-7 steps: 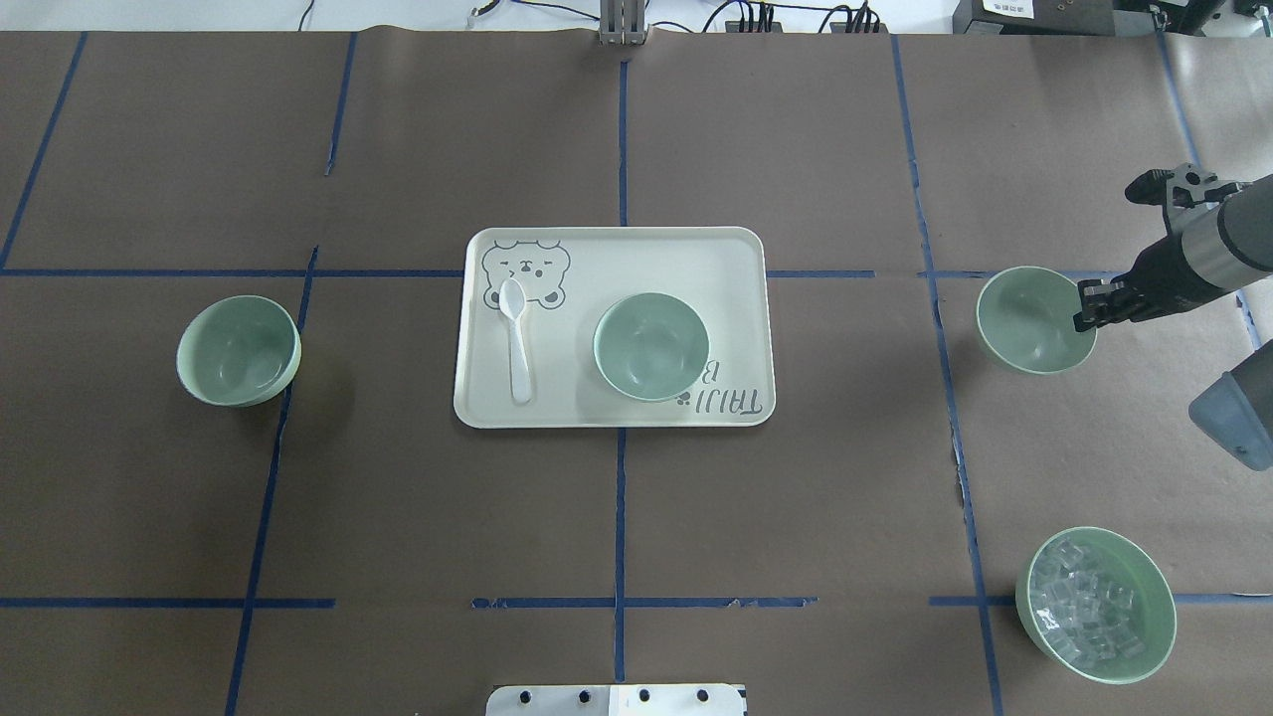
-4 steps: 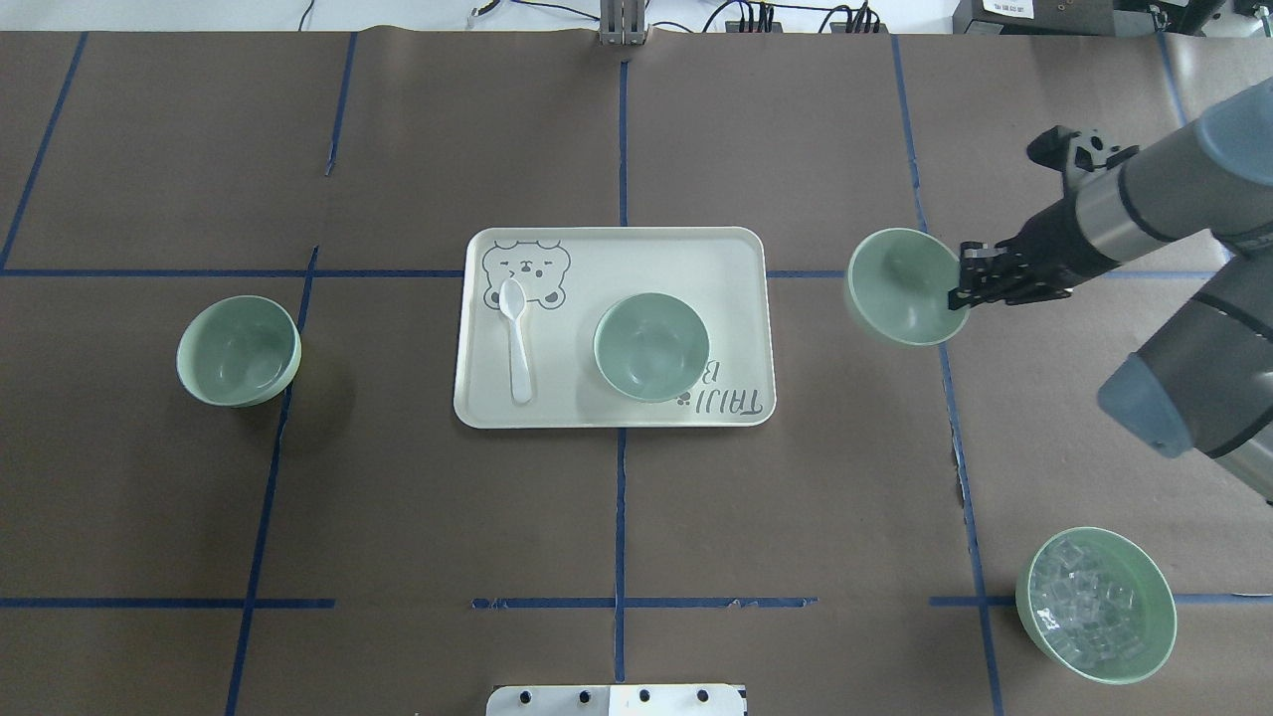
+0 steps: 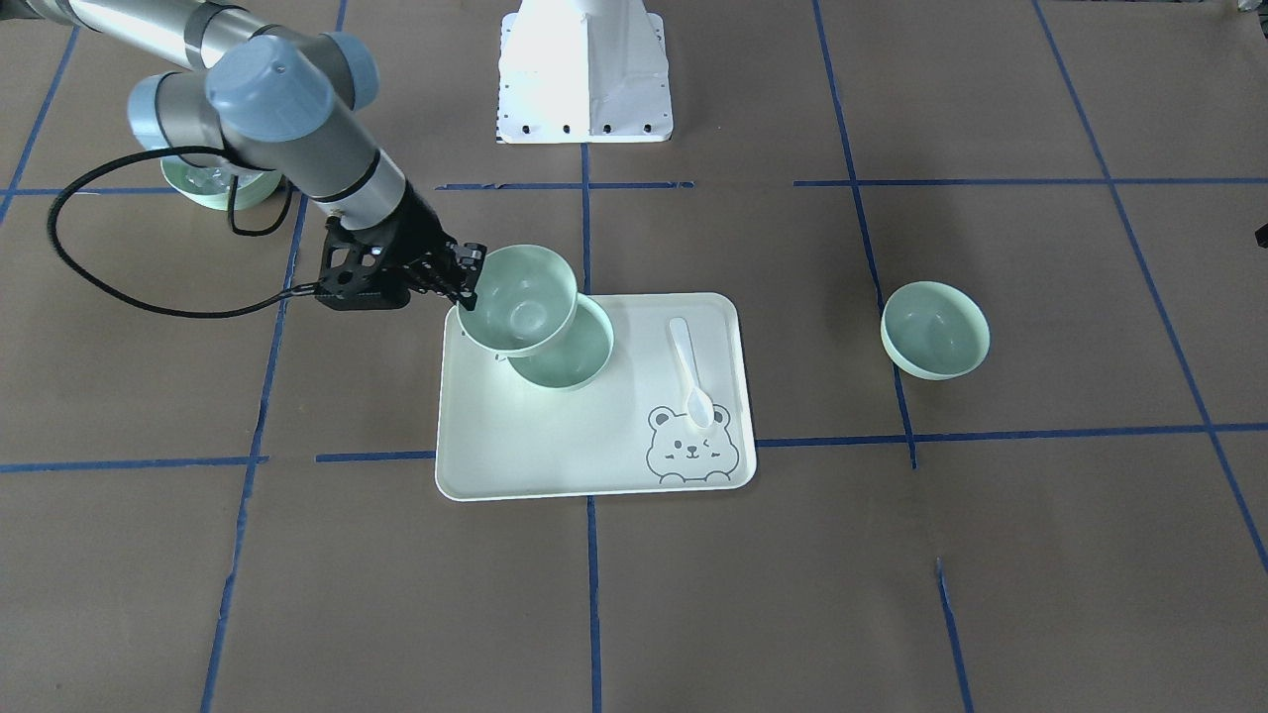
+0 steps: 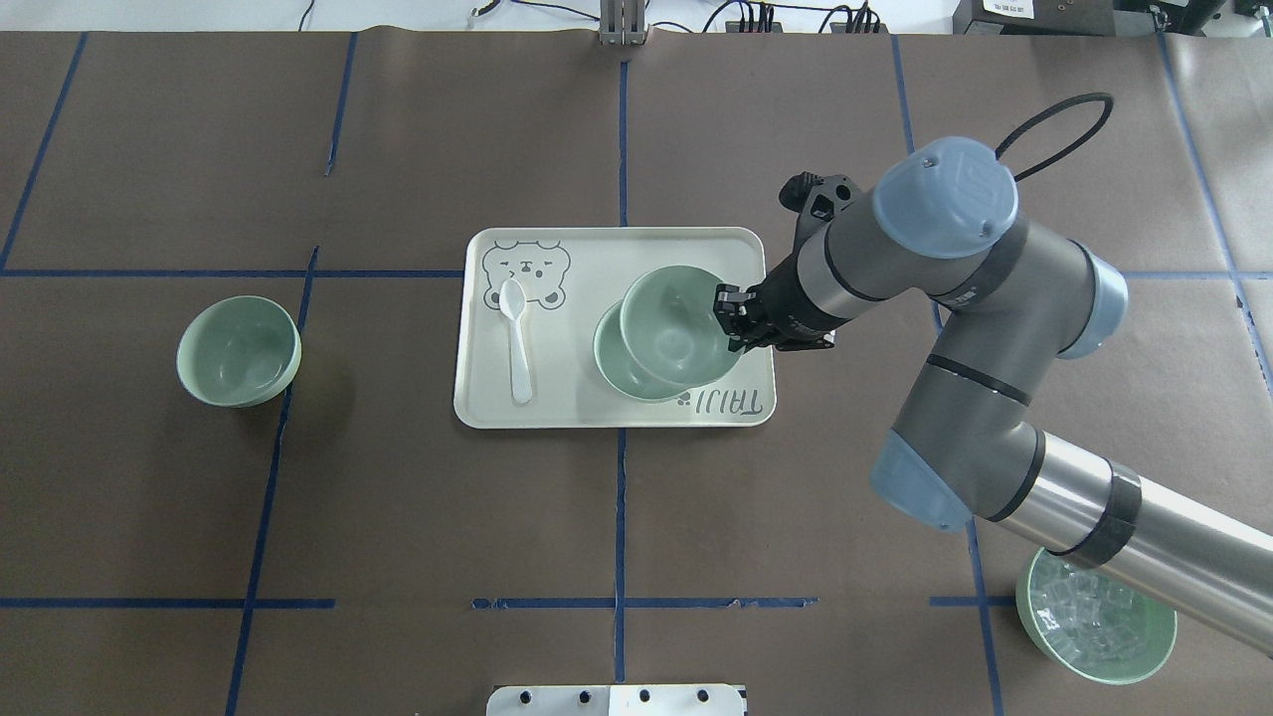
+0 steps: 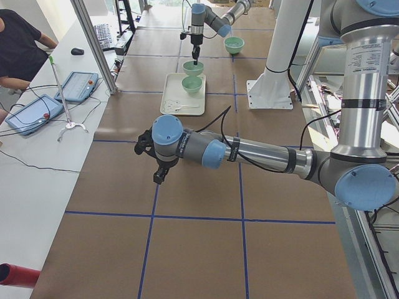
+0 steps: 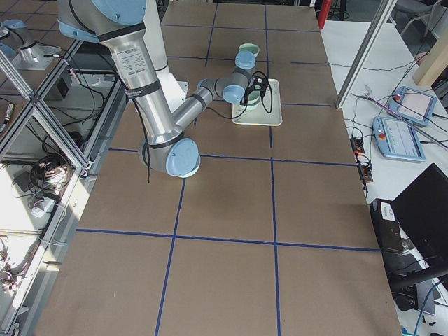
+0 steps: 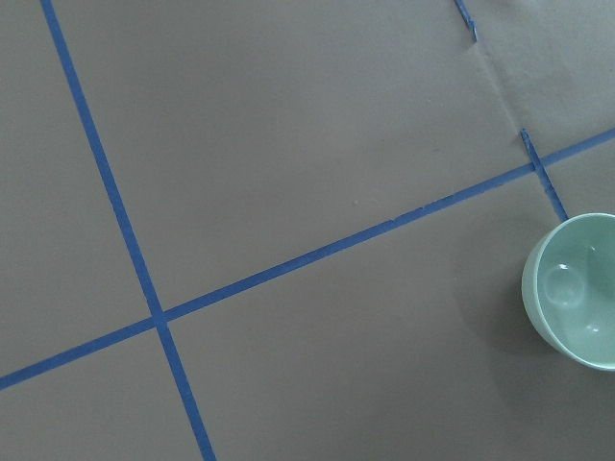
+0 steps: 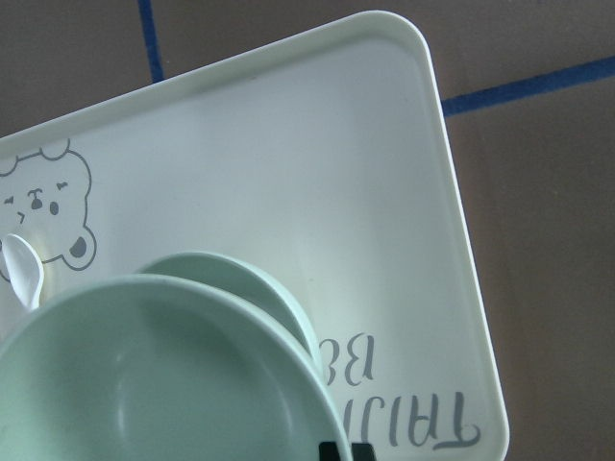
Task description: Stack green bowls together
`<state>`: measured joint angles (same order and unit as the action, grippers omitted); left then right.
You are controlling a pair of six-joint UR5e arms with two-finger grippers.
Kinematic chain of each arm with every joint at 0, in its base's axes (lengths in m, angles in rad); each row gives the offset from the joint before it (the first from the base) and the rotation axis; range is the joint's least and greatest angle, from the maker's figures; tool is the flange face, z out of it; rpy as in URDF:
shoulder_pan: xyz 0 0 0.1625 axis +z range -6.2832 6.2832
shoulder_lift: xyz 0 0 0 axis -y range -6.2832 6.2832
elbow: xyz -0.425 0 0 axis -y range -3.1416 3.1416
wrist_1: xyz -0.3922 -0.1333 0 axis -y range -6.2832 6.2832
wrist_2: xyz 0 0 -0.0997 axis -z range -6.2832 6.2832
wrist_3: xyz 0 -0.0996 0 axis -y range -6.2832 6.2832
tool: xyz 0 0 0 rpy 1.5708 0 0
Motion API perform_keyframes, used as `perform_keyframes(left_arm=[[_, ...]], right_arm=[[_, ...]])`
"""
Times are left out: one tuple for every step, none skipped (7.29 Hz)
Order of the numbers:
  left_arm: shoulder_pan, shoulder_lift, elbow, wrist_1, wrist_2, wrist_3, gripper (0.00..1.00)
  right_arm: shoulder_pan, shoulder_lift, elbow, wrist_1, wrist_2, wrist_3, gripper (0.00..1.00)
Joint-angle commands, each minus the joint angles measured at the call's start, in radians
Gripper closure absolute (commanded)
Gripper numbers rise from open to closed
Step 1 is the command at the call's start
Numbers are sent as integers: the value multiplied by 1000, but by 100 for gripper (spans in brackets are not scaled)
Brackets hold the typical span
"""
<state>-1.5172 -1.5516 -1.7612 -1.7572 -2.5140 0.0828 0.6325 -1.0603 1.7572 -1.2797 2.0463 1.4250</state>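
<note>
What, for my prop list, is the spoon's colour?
Plain white; the spoon shows best in the overhead exterior view.

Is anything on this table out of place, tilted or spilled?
Nothing is spilled or broken. The held bowl, in the right gripper, hangs off-centre over the tray bowl, not nested yet. The third bowl stands alone on the table, far from the tray.

- "TAIJI" is printed in grey on the tray (image 8: 288, 173), near one corner, and is seen upside down.
- Beside it "BE" is read, the rest being hidden by a green bowl (image 8: 144, 384).
</note>
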Motion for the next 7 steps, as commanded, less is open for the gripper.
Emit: perform_keyframes(left_arm=[[6,1,0,-8,0,-12,0],[8,1,0,-8,0,-12,0],[8,4,0,-8,0,-12,0],[9,4,0,-8,0,-12,0],[9,5,0,-8,0,-11,0],[9,5,0,-8,0,-11,0],[9,5,0,-8,0,-11,0]], right_arm=[[-57,39,-4,-59,-60,21,100],[-59,45,-15,-63,-61,38,100],[-59,52,-42,-56,-63,57,100],[-57,81,-82,-53,-64,75,100],[-56,94,-93,-53,-64,78,100],[-54,94,-96,-55,-64,78,100],[-54,94,-104,-53,-64,80,100]])
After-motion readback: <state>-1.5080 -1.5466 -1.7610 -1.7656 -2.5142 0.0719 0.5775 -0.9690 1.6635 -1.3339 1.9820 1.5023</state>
